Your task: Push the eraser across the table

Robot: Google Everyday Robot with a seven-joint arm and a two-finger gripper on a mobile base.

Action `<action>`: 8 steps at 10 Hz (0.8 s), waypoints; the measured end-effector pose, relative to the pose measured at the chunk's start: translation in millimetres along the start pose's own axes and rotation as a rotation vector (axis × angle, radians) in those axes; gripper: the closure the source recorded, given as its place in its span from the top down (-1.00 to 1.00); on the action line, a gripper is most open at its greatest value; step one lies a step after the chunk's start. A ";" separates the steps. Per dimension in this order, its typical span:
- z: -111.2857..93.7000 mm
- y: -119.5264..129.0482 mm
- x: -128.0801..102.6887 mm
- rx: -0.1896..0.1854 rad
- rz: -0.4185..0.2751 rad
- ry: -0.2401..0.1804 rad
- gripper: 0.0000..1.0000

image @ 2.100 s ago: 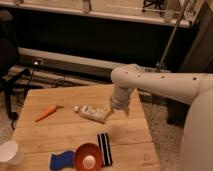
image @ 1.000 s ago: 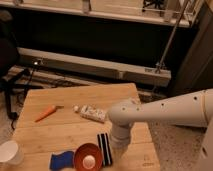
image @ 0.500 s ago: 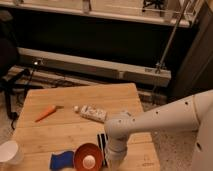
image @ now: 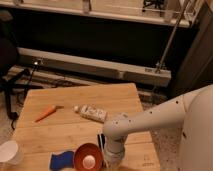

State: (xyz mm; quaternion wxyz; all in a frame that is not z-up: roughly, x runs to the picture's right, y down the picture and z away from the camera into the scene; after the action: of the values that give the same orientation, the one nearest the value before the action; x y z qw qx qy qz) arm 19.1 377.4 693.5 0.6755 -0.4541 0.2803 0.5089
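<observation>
The black eraser [image: 101, 142] lies near the front of the light wooden table [image: 75, 100]. Only its far end shows as a thin dark strip; the rest is hidden behind my arm. My gripper [image: 111, 161] points down at the front edge of the table, right beside the eraser and next to the red bowl. The white arm reaches in from the right.
A red bowl [image: 88, 156] and a blue sponge piece [image: 60, 160] sit left of the gripper. A white bottle [image: 93, 113] lies at mid table, a carrot [image: 45, 113] to its left, and a white cup [image: 8, 151] at the front left corner. A dark chair [image: 7, 55] stands far left.
My arm has swung from mid table down to the front edge. The gripper now stands low by the eraser and covers most of it. The other things have not moved.
</observation>
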 end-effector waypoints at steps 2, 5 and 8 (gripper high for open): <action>-1.1 -4.8 -18.5 0.023 0.012 -0.024 -1.00; -27.0 -30.5 -58.1 0.139 0.043 -0.147 -1.00; -42.4 -33.3 -87.8 0.156 0.065 -0.245 -1.00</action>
State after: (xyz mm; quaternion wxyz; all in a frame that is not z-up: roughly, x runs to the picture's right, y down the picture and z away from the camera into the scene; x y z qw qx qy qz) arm 25.5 298.9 760.0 0.7211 -0.3251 0.2490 0.5589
